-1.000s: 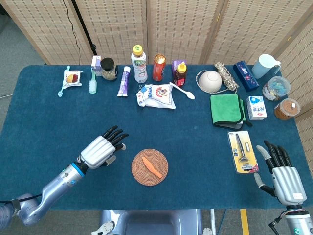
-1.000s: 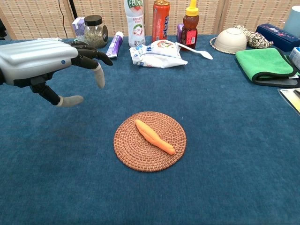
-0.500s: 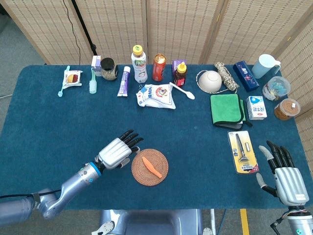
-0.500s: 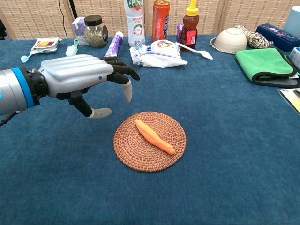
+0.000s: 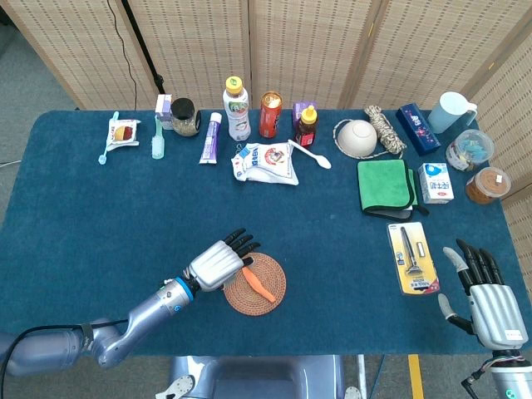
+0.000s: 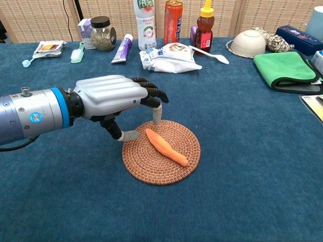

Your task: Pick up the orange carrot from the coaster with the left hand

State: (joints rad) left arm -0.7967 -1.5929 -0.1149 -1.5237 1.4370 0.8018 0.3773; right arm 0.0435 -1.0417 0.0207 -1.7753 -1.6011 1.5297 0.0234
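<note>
Left hand (image 6: 113,101), fingers apart and holding nothing, hides the coaster's (image 6: 166,161) left edge beside the carrot (image 6: 166,146).

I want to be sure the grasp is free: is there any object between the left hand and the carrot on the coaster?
Nothing visible stands between them. The left hand hovers at the coaster's left edge, fingers apart around the near end of the carrot, with only bare woven surface in the gap.
</note>
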